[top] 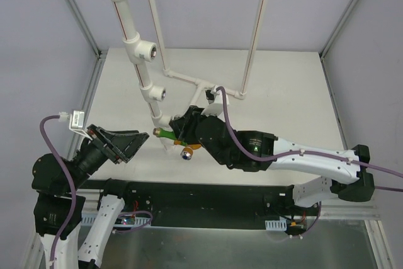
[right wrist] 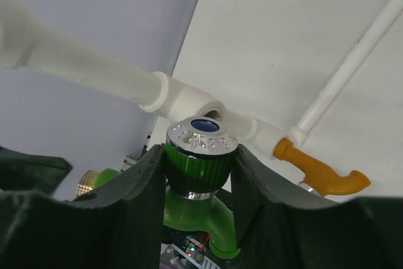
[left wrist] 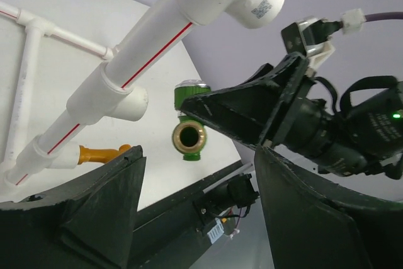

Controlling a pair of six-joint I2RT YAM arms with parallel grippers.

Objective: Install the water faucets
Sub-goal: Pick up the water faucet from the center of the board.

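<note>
My right gripper (right wrist: pixel 198 155) is shut on the ribbed knob of the green water faucet (right wrist: pixel 200 168), whose silver cap with a blue centre faces back towards my wrist camera, with a white tee fitting (right wrist: pixel 189 102) just behind it. From above, the green faucet (top: pixel 165 133) is held up close to the lower end of the slanted white pipe (top: pixel 146 70). The orange water faucet (right wrist: pixel 318 174) sits screwed into the pipe's lowest fitting, its silver knob (top: pixel 186 154) hanging down. My left gripper (left wrist: pixel 198 177) stands open and holds nothing. The green faucet's brass threaded end (left wrist: pixel 187 138) faces it from a short way off.
The slanted pipe carries several tee fittings with metal threaded holes (top: pixel 153 50). A flat white pipe frame (top: pixel 189 80) lies on the white table (top: pixel 283 92). Thin upright pipes (top: pixel 255 29) and the cage's metal posts (top: pixel 75 11) stand around.
</note>
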